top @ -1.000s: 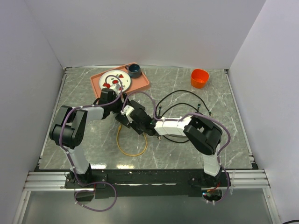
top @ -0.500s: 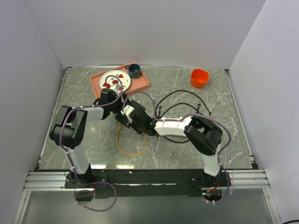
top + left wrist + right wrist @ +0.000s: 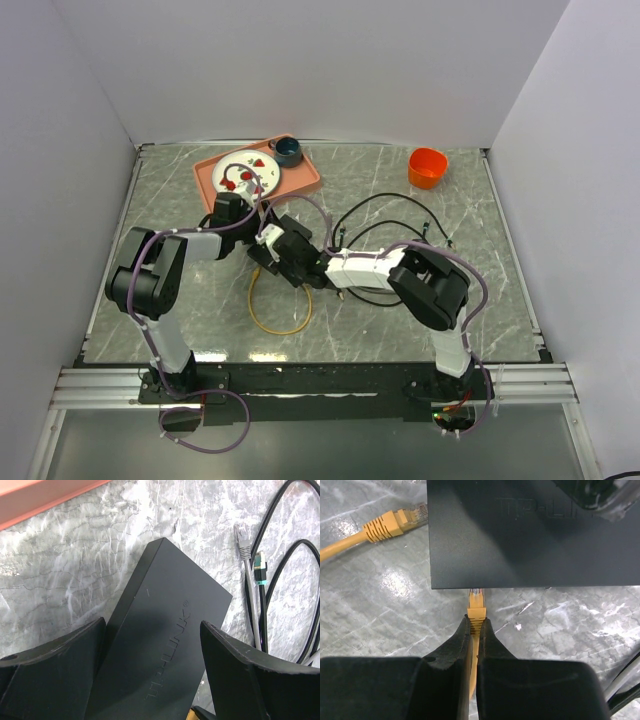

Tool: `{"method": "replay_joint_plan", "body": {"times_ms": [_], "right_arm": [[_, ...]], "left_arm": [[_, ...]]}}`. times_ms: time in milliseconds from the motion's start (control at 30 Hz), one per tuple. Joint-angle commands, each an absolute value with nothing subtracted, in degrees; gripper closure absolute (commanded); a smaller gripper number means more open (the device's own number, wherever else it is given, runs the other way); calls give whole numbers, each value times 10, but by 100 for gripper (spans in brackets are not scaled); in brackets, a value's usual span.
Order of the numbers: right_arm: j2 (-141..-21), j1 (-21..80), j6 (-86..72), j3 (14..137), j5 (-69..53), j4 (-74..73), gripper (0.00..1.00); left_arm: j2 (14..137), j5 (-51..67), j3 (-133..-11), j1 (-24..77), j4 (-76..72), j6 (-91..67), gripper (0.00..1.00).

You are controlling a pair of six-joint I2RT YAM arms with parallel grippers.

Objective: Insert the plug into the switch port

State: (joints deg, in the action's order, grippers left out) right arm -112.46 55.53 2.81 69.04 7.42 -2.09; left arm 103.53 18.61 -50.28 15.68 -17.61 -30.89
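Insertion is the step in hand: the right end effector (image 3: 475,625) pinches the orange plug (image 3: 476,607), its tip at the edge of the switch (image 3: 530,535) mid-tabletop (image 3: 480,300), while the left end effector (image 3: 152,630) clasps that box wide, so next I'd expect a straight, aligned push.

The switch (image 3: 165,645) is lying flat on the table (image 3: 480,300), with the left gripper (image 3: 153,625) clasping it from both sides. The right gripper (image 3: 475,622) is pinching the plug (image 3: 476,605), and the plug's tip is meeting the switch's near edge. A second plug (image 3: 395,525) is lying just beside the switch's left corner. Loose cables (image 3: 250,590) are lying to the switch's right. Behind it, a tray (image 3: 305,180) is carrying a plate (image 3: 245,172) and a mug. A cup (image 3: 427,167) is standing well to the tray's right.
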Motion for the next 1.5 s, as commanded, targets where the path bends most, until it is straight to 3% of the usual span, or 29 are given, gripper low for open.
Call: {"method": "replay_joint_plan", "body": {"times_ms": [0, 1467], "right_arm": [[-1139, 559, 13, 729, 81, 11, 100], [-1088, 550, 25, 763, 73, 82, 100]], "left_arm": [[1025, 221, -474, 172, -133, -329, 17], [960, 236, -350, 262, -194, -404, 30]]}}
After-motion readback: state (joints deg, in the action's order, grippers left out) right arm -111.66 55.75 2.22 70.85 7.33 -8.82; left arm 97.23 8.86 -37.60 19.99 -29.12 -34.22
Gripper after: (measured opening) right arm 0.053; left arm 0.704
